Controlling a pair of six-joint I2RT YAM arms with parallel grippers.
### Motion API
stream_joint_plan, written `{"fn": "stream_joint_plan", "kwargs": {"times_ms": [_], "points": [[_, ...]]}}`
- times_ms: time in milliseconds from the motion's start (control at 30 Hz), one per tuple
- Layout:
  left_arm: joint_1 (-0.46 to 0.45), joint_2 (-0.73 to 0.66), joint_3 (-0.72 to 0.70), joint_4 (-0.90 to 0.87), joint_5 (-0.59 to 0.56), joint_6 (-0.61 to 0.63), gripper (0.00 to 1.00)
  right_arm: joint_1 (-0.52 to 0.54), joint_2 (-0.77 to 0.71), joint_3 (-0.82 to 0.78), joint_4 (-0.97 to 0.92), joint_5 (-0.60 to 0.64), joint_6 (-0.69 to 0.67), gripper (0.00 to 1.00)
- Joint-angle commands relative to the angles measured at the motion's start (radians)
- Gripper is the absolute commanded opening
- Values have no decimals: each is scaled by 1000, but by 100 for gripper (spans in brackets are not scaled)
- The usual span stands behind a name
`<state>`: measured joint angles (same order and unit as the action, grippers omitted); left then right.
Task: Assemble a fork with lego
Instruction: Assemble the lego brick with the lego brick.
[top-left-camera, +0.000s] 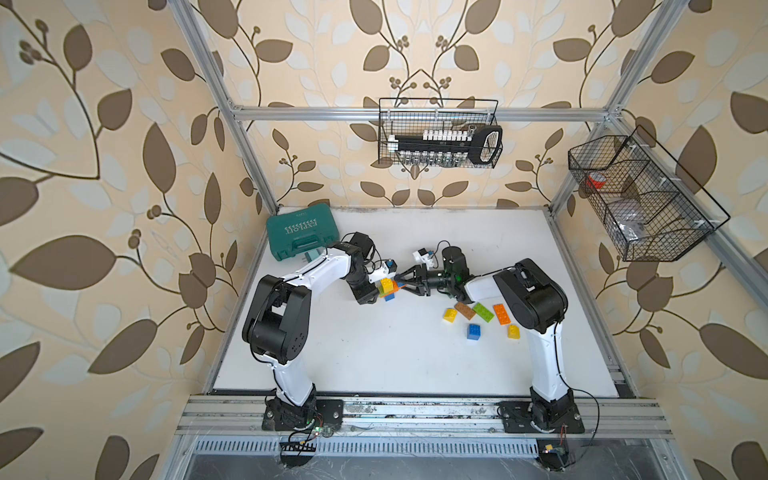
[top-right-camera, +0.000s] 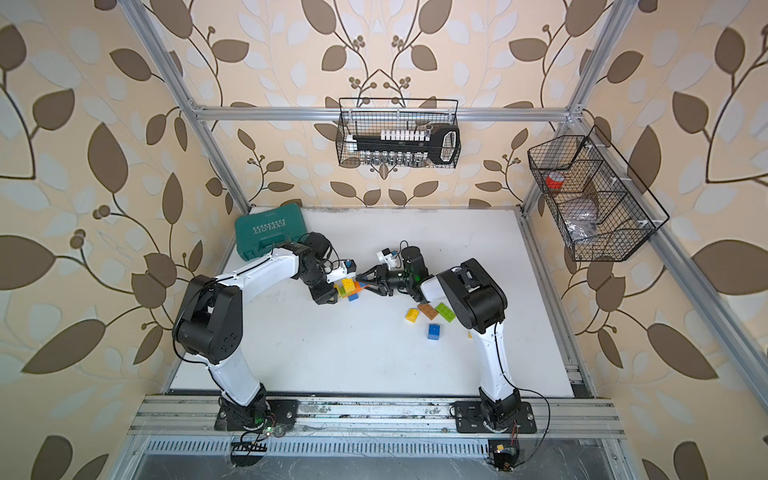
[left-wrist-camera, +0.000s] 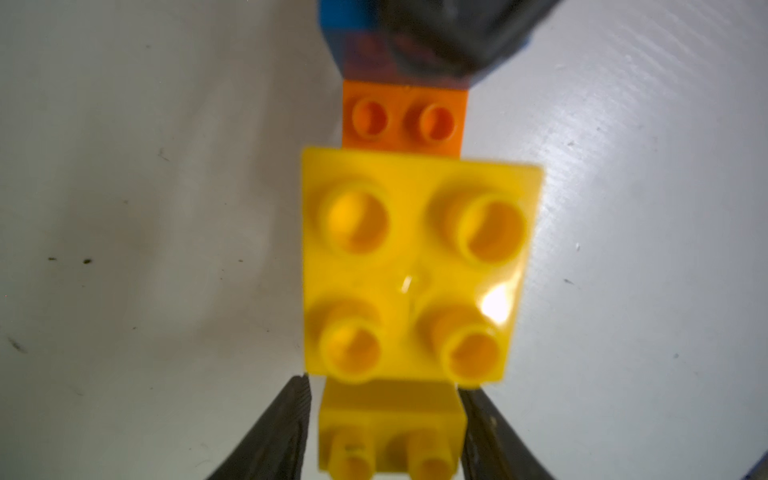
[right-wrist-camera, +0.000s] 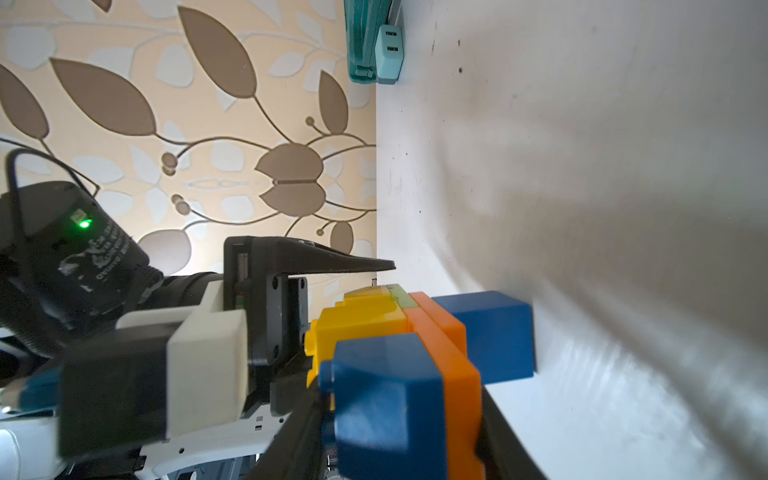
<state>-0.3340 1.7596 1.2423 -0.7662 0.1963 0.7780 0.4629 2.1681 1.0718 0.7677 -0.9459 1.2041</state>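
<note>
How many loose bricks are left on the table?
6, all near the right arm: yellow brick, brown brick, green brick, orange brick, blue brick, second yellow brick. The arm may hide more.

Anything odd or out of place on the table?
Nothing spilled or broken. One stray: a pale USB charger beside the teal case, not lego. The loose bricks lie at mixed angles near the right arm.

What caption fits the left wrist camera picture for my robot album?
Left gripper, jaws open, straddles the yellow-topped lego stack while the right gripper grips its blue end.
</note>
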Motion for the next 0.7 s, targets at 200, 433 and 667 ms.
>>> {"fn": "stream_joint_plan", "kwargs": {"times_ms": [200,433,667], "points": [[45,-134,-61,117,89,-104,76,-5,-18,-62,-96,62,-24,53],[115,-231,-137,192,185,-192,78,-5,-70,-75,-125,62,-96,72],[167,-293,-206,267,229,-252,78,-7,-162,-79,-267,73,-253,80]]}}
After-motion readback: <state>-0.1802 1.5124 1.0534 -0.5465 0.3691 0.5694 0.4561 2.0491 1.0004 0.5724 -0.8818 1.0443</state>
